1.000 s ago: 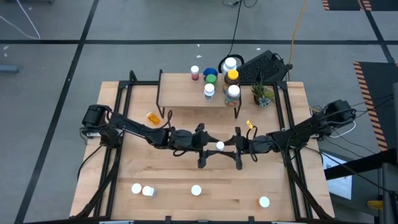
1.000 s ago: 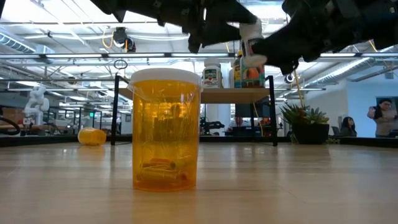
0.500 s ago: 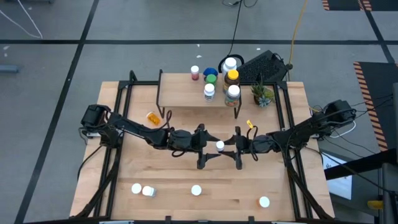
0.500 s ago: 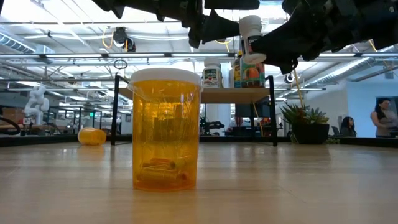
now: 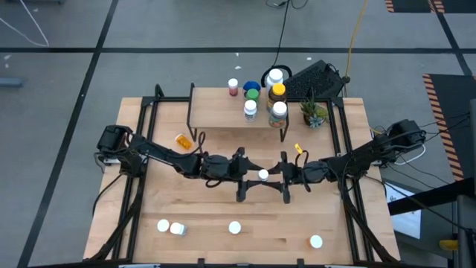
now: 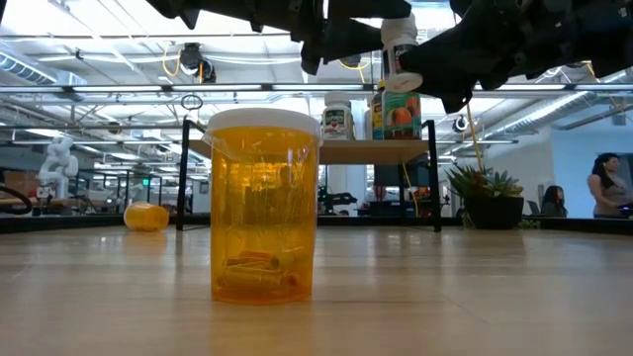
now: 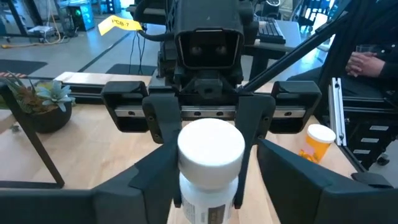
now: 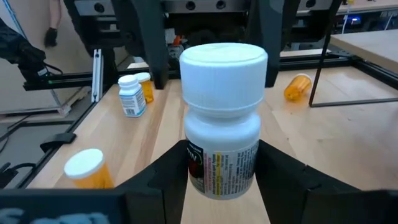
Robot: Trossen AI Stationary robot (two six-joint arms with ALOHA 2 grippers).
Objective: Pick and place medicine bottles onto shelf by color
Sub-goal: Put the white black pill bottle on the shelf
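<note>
White bottle (image 5: 263, 174) held mid-air betw both grippers. Right gripper (image 5: 277, 177) pinches body; left gripper (image 5: 248, 179) grips it too. Label unreadable. Yellow tag (image 7: 117, 24) "PCB-7".

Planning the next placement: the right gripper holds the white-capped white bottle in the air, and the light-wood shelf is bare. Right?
Not bare: the high view shows several bottles already standing on the light-wood shelf. The right gripper does hold the white-capped white bottle in the air.
</note>
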